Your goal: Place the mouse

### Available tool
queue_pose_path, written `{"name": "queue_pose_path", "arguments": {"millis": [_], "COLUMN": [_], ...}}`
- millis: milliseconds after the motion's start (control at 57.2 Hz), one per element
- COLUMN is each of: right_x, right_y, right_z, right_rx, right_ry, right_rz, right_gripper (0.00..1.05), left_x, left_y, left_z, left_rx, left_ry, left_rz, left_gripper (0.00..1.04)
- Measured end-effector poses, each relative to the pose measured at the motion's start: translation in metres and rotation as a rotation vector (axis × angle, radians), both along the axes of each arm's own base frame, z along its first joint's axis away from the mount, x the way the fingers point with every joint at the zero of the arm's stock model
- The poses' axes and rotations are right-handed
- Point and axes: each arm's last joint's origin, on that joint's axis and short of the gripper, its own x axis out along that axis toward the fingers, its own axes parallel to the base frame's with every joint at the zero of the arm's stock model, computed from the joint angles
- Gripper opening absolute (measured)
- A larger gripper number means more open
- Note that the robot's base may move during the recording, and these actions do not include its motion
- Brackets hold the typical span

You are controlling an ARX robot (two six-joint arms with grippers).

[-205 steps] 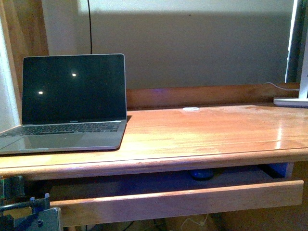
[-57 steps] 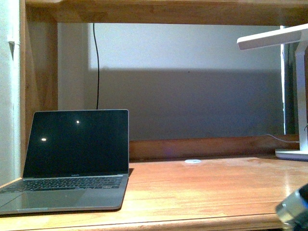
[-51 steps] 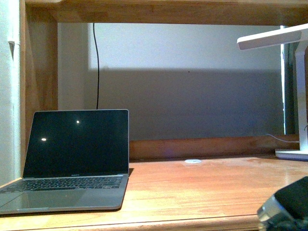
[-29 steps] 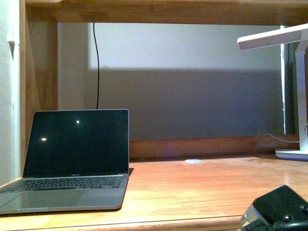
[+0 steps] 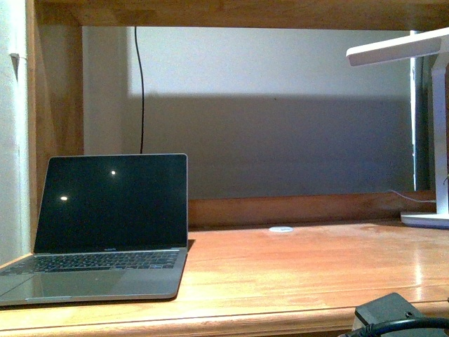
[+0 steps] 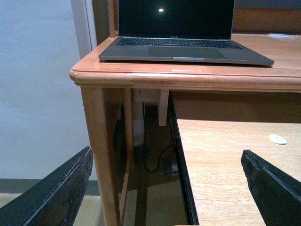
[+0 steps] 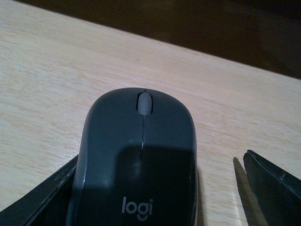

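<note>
The mouse (image 7: 138, 141) was seen in the right wrist view lying flat on a pale wood-grain board (image 7: 47, 94), with its grey scroll wheel (image 7: 145, 103) turned away from the camera and the "logi" mark readable on its back. The right end effector (image 7: 157, 162) was set wide about it. One finger (image 7: 42, 197) was placed hard by one flank of the mouse, though contact could not be told. The other finger (image 7: 273, 188) was held clearly apart from the opposite flank, with bare board showing between. In the front view a dark part of the right arm (image 5: 386, 312) was seen low at the front edge of the worktop (image 5: 295, 274). An open laptop (image 5: 105, 225) with a dark screen was set on the left of the worktop, a small white disc (image 5: 280, 229) was laid near its back edge, and a white lamp (image 5: 438, 133) was stood at the far right. The left end effector (image 6: 165, 153) was spread wide and empty, its dark fingers (image 6: 56, 193) held low before the worktop's corner. A lower board (image 6: 225, 165) was shown beneath that corner.
</note>
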Motion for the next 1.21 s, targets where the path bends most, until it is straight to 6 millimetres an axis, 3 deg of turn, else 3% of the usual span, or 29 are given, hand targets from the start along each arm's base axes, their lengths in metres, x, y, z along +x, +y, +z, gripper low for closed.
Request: {"name": "queue_pose_path", "arguments": {"millis": [70, 332, 437, 664, 769, 926, 1031, 1206], "right_x": [0.001, 0.002, 0.000, -0.017, -0.018, 0.000, 0.030, 0.069], "right_y": [0.000, -0.009, -0.017, -0.039, -0.040, -0.024, 0.003, 0.040], "right_z": [0.000, 0.002, 0.010, 0.055, 0.073, 0.103, 0.119, 0.124], "right_rx": [0.009, 0.049, 0.071, 0.193, 0.221, 0.243, 0.230, 0.184], "right_ry": [0.005, 0.031, 0.033, -0.054, -0.099, -0.160, -0.166, -0.157], "right_rz": [-0.008, -0.052, -0.068, -0.071, -0.065, -0.060, -0.070, -0.103], "right_gripper": [0.96, 0.56, 0.55, 0.55, 0.55, 0.55, 0.55, 0.55], "left_x": [0.000, 0.000, 0.000, 0.000, 0.000, 0.000, 0.000, 0.000], "left_y": [0.000, 0.000, 0.000, 0.000, 0.000, 0.000, 0.000, 0.000], "left_z": [0.000, 0.000, 0.000, 0.000, 0.000, 0.000, 0.000, 0.000], "left_rx": [0.000, 0.000, 0.000, 0.000, 0.000, 0.000, 0.000, 0.000], "left_ry": [0.000, 0.000, 0.000, 0.000, 0.000, 0.000, 0.000, 0.000], "left_rz": [0.000, 0.000, 0.000, 0.000, 0.000, 0.000, 0.000, 0.000], "left_gripper": [0.97, 0.97, 0.97, 0.97, 0.97, 0.97, 0.97, 0.97]}}
